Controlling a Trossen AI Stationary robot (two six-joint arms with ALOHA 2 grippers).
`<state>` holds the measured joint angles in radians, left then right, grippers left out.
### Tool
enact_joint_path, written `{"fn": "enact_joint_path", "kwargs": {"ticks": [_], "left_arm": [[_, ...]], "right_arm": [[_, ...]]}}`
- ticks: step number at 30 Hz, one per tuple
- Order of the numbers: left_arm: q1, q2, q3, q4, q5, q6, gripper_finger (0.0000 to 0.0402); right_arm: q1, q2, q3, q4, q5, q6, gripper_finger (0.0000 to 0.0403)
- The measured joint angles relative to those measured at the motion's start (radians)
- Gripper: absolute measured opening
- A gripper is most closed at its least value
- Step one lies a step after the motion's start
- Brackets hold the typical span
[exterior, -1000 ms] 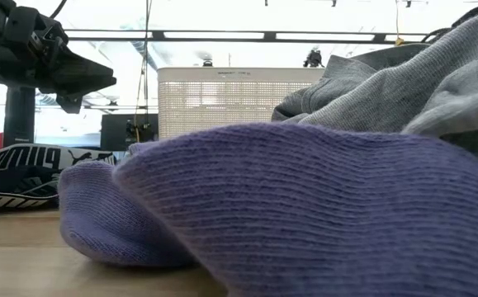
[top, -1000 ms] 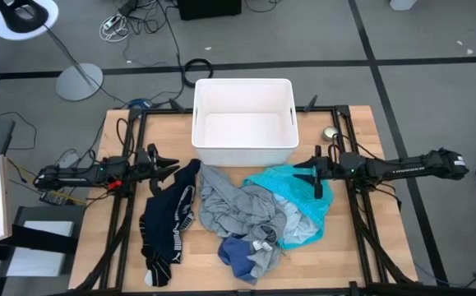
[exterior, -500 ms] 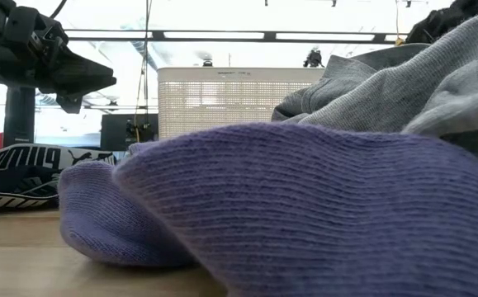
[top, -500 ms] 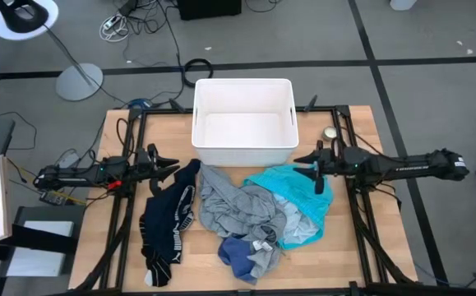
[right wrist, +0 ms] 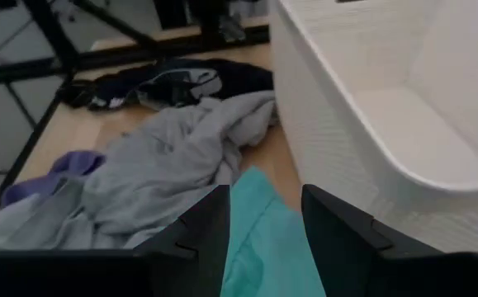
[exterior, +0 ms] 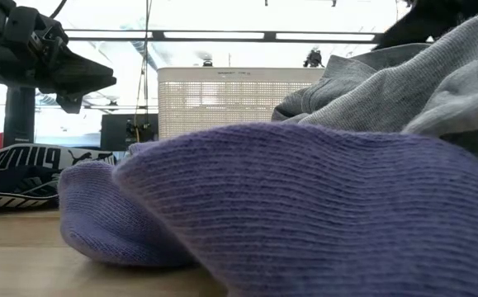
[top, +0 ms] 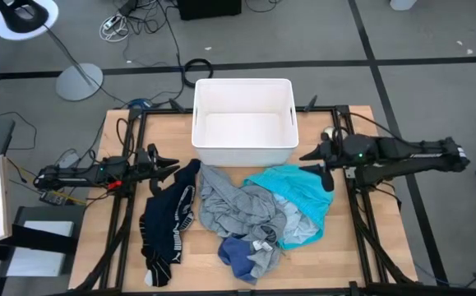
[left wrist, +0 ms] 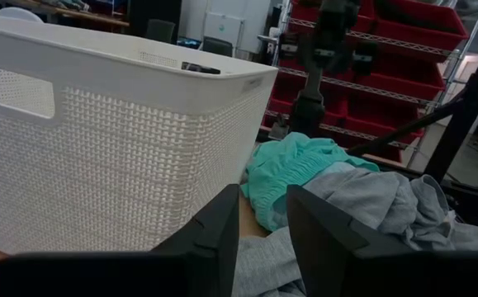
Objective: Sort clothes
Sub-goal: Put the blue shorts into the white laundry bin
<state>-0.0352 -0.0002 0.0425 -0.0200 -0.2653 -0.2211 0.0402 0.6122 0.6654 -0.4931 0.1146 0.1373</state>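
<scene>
Overhead, right claw (top: 317,163) hovers parted above turquoise piece (top: 293,191), arm outstretched

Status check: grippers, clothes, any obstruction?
Right gripper open, empty, above turquoise piece. Left gripper open, parked at black-navy piece. Clothes heaped beside white bin, none inside. Nothing blocking.

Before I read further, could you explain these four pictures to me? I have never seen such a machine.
It is a robot with two dark arms at a wooden table. One picture looks down from above, one looks level from the table top, and two come from cameras on the wrists. The left end effector waits open near the black-navy piece. The right end effector, also open and holding nothing, hovers over the turquoise piece. Between them lie a grey shirt and a blue sock. Behind stands an empty white bin.
</scene>
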Motion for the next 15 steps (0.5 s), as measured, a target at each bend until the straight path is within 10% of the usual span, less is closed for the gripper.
{"fn": "enact_joint_path", "kwargs": {"ticks": [15], "left_arm": [[0.0, 0.0, 0.0, 0.0, 0.0, 0.0, 0.0108]], "right_arm": [[0.182, 0.378, 0.217, -0.27, 0.047, 0.105, 0.0153]]}}
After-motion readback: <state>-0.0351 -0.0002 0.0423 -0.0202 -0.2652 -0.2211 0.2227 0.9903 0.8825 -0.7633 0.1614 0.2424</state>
